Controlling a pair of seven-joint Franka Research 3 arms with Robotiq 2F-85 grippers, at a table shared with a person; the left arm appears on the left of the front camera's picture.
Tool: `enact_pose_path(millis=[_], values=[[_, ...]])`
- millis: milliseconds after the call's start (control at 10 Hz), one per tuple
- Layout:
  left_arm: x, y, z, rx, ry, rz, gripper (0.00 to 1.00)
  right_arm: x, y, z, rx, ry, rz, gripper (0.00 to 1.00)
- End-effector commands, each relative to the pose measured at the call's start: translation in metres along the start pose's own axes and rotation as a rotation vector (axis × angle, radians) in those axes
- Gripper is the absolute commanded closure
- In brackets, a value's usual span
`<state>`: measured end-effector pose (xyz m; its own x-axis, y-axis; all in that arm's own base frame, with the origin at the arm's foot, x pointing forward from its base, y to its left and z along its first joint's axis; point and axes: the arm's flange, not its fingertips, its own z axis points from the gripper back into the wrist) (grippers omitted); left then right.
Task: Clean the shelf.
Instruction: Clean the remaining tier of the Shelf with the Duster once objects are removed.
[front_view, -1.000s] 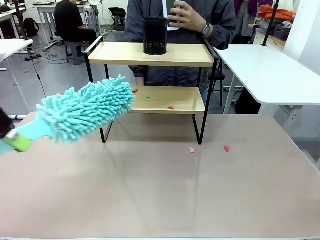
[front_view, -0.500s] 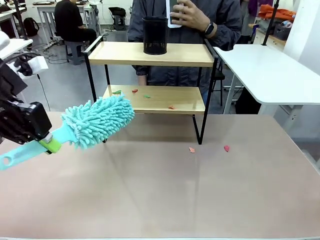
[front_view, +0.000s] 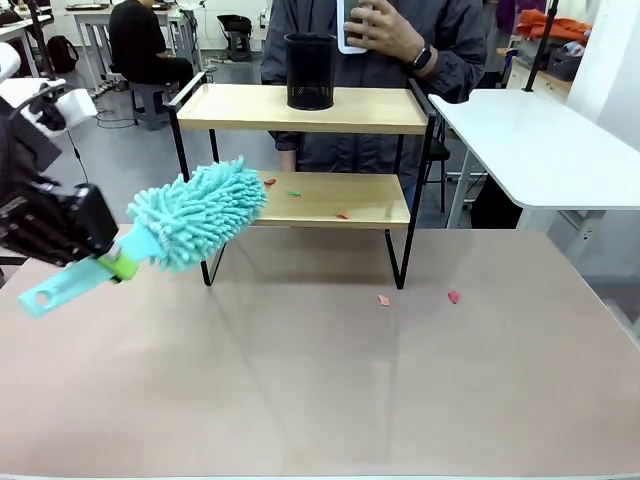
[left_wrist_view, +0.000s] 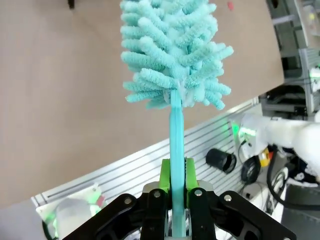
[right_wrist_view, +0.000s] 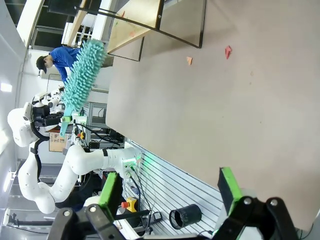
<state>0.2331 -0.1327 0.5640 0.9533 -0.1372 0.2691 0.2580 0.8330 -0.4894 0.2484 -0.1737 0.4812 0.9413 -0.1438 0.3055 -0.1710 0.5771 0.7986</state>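
Across our tan table (front_view: 300, 380) the shelf (front_view: 372, 200) stands toward the far edge, with coloured scraps (front_view: 293, 192) lying on its lower board. Our left gripper (front_view: 112, 262) is clamped on the duster (front_view: 195, 213) by its handle, and the fluffy head is just at that board's left end. We should slide the head in flat under the top board, then sweep the scraps outward, clear of the frame. Our right gripper (right_wrist_view: 169, 186) hangs wide open, empty.

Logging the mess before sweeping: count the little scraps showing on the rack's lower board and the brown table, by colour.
Small red scraps: 2
Small orange scraps: 2
Small green scrap: 1
Total: 5
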Motion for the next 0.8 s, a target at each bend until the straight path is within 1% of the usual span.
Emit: enact_pose_path(millis=[0, 100, 300, 400, 500, 600, 700], values=[[-0.005, -0.015, -0.023, 0.010, -0.108, 0.021, 0.88, 0.001, 0.001, 0.000, 0.025, -0.018, 0.026, 0.00], [-0.003, -0.018, -0.029, 0.022, -0.099, 0.004, 0.88, 0.001, 0.001, 0.000, 0.025, -0.018, 0.026, 0.00], [0.007, -0.020, -0.043, 0.103, -0.165, 0.027, 0.88, 0.001, 0.001, 0.000, 0.025, -0.018, 0.026, 0.00], [0.011, -0.024, -0.050, 0.136, -0.207, 0.054, 0.95, 0.001, 0.001, 0.000, 0.025, -0.018, 0.026, 0.00], [0.016, -0.026, -0.057, 0.158, -0.227, 0.058, 1.00, 0.001, 0.001, 0.000, 0.025, -0.018, 0.026, 0.00], [0.021, -0.025, -0.063, 0.190, -0.250, 0.081, 1.00, 0.001, 0.001, 0.000, 0.025, -0.018, 0.026, 0.00], [0.030, -0.021, -0.070, 0.198, -0.238, 0.091, 1.00, 0.001, 0.001, 0.000, 0.025, -0.018, 0.026, 0.00]])
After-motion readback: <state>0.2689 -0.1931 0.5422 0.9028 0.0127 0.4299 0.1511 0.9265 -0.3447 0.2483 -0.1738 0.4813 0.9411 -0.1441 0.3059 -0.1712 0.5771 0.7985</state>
